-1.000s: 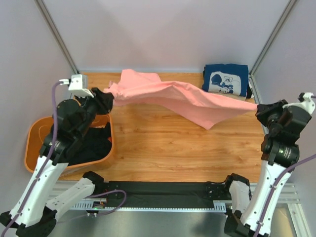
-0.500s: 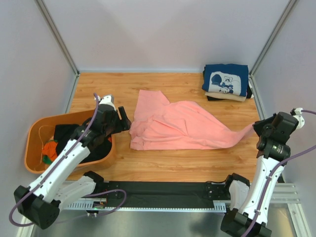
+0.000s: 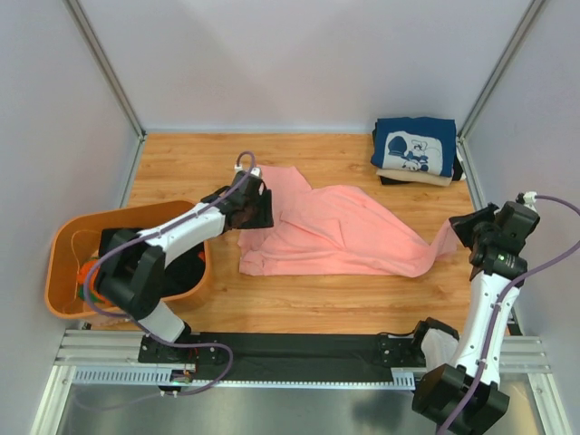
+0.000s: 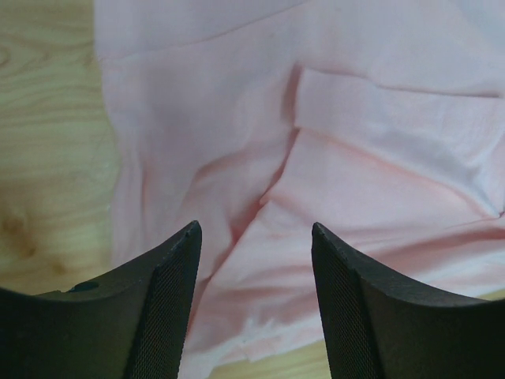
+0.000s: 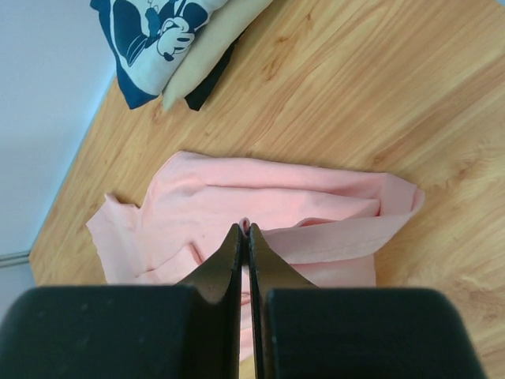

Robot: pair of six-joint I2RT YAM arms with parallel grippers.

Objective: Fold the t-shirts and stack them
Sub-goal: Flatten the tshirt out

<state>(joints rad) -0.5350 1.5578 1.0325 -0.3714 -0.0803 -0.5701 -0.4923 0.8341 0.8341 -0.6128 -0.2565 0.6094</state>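
pink t-shirt [image 3: 335, 237]: rumpled, spread centrally | navy t-shirt [image 3: 414, 145]: folded, far-right, atop seemingly beige one [image 5: 211, 41]

pink shirt [image 3: 335, 231]: plain salmon pink, darker in the creases
top shirt of the stack [image 3: 414, 145]: navy with a white cartoon print
second shirt [image 5: 225, 31]: beige
bottom shirt [image 5: 211, 81]: dark, near black
tub [image 3: 56, 263]: orange
table [image 3: 317, 299]: honey-brown wood grain
walls [image 3: 299, 63]: pale lilac-grey
my left fingers [image 4: 170, 300]: black, fine mesh pattern on the inner faces
my right fingers [image 5: 225, 268]: plain black
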